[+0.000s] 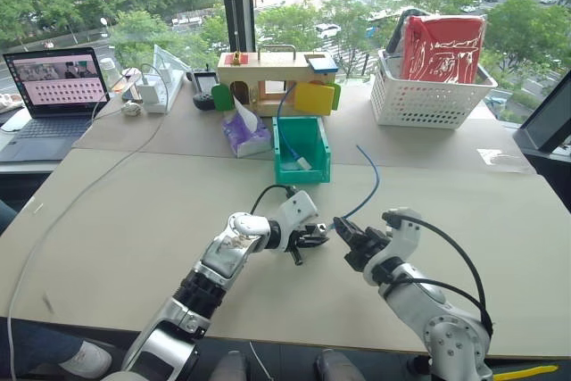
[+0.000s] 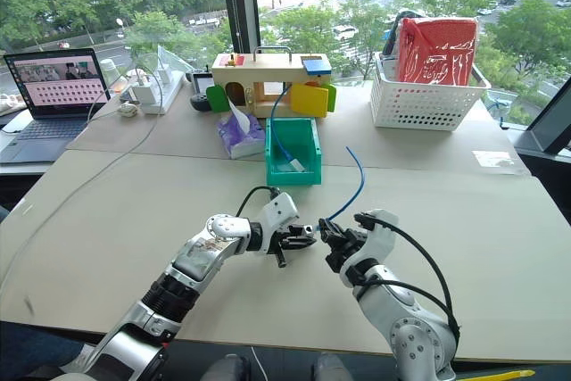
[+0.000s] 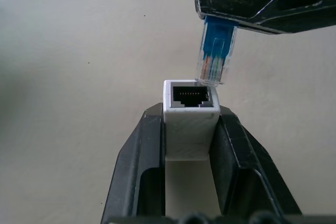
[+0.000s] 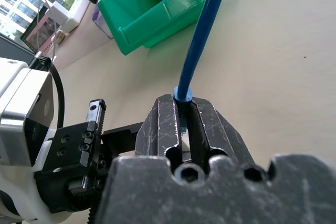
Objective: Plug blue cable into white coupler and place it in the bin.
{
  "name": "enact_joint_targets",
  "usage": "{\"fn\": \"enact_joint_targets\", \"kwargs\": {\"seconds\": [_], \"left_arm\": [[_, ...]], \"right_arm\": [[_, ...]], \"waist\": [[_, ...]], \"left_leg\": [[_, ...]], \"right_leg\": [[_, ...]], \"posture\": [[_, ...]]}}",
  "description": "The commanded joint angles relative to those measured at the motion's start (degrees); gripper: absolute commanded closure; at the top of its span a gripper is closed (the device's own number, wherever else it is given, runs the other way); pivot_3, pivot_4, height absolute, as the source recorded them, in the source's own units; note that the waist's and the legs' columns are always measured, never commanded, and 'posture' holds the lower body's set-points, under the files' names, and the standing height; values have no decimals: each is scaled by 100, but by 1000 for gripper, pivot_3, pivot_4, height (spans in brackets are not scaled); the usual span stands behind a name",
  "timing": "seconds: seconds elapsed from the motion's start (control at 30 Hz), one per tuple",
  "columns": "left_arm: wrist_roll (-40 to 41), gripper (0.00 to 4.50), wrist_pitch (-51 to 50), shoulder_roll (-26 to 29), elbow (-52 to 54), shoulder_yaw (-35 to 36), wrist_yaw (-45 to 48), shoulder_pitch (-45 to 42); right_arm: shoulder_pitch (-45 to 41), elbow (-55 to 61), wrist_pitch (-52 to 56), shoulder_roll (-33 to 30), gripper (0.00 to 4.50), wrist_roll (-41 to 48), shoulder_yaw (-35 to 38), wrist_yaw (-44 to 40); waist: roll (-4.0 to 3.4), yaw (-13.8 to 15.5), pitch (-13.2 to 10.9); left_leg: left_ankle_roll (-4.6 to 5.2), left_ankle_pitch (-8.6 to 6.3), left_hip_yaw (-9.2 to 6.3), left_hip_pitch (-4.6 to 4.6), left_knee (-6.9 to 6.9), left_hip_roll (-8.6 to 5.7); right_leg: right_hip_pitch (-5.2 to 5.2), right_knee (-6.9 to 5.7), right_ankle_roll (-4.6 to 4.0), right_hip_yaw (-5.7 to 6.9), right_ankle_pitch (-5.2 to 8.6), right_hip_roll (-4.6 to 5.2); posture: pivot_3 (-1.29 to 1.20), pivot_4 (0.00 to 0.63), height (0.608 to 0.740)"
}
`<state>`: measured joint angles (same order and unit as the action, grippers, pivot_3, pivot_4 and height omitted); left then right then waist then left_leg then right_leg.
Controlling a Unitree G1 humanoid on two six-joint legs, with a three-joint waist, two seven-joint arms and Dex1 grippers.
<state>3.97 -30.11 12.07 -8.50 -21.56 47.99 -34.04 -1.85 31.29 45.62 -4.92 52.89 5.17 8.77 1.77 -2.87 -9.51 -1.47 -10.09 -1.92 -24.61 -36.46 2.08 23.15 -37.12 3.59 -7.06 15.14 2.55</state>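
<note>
Head views: left gripper [image 1: 308, 240] and right gripper [image 1: 350, 240] meet tip to tip above the beige table [image 1: 125, 220], just in front of the small teal-green plastic bin [image 1: 302, 151]. Thin light-blue cable [image 1: 368, 192] arcs up and back from the right gripper, far end free in the air. Another blue cable piece and something white lie inside the bin, too small to identify. White lattice basket [image 1: 428, 95] sits back right, open laptop [image 1: 55, 86] back left, purple tissue pack [image 1: 244, 136] beside the bin.

Left wrist view: black fingers [image 3: 139, 156] clamped on the sides of the tiny white boxy plastic coupler [image 3: 190, 119], dark socket facing outward. Clear plug [image 3: 214, 61] of the cable, pinched in the right gripper, sits tilted with its tip touching the socket's upper edge, apparently not inserted.

Right wrist view: jaws closed tight on the cable's plug end; blue cable runs out toward the bin [image 4: 152, 14]. Left gripper body is close alongside.
</note>
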Motion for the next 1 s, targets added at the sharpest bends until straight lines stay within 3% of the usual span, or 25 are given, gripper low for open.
{"fn": "enact_joint_targets", "kwargs": {"seconds": [0.03, 1.0], "left_arm": [[-237, 3834, 268, 96, 150, -202, -2, -114], [-239, 3834, 345, 184, 149, -184, 60, -124]], "right_arm": [[13, 82, -35, 80, 4500, 192, 29, -99], [-23, -795, -319, 382, 4500, -135, 165, -291]], "waist": [[0, 8, 0], [-4, -85, 3]], "left_leg": [[0, 0, 0, 0, 0, 0], [0, 0, 0, 18, 5, 1]], "right_leg": [[0, 0, 0, 0, 0, 0], [-12, -1, 4, -1, 3, -1]], "posture": [[0, 150, 733], [0, 150, 733]]}}
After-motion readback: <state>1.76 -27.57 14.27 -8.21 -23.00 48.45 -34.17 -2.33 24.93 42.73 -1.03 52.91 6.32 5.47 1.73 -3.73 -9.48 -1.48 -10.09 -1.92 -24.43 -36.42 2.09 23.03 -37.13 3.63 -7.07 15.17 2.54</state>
